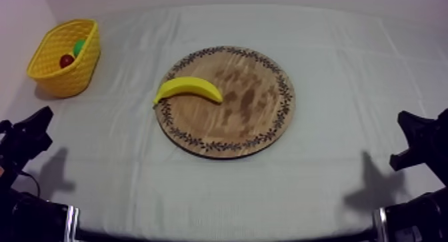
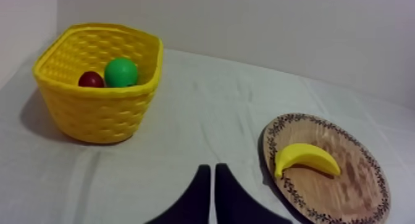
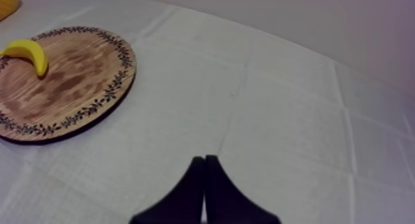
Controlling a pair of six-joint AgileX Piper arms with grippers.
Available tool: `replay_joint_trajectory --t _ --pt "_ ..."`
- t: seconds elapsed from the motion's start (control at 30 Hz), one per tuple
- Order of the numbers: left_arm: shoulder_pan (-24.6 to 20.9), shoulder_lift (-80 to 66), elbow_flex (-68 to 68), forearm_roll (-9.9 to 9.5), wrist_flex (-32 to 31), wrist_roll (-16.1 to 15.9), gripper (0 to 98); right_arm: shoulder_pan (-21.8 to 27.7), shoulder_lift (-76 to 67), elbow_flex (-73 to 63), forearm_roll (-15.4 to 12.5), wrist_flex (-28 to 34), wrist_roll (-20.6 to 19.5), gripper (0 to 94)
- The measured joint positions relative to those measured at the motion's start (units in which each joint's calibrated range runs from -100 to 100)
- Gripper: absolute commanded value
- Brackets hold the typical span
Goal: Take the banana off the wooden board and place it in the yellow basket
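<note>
Lying ahead-right of my closed left gripper [image 2: 212, 171], the curved yellow toy banana [image 2: 307, 157] looks light, stiff, slick; grasp its thick middle. Likewise closed: right gripper [image 3: 204, 160].

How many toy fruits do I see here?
3: a banana on the wooden board, a small red fruit and a green fruit in the yellow basket; others may hide beneath.

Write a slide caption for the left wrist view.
Shut left gripper faces yellow basket holding a small red fruit and a green fruit; banana lies on wooden board.
</note>
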Motion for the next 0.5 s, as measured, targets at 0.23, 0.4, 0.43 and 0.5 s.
replay_joint_trajectory --t 0.23,0.4,0.43,0.5 --pt "0.0 0.0 0.0 0.00 0.0 0.2 0.1 0.0 0.0 0.0 0.0 0.0 0.0 0.2" --pt "0.0 0.0 0.0 0.00 0.0 0.2 0.1 0.0 0.0 0.0 0.0 -0.1 0.0 0.2" --pt "0.0 0.0 0.0 0.00 0.0 0.2 0.1 0.0 0.0 0.0 0.0 -0.1 0.0 0.2" --pt "0.0 0.0 0.0 0.00 0.0 0.2 0.1 0.0 0.0 0.0 0.0 -0.1 0.0 0.2"
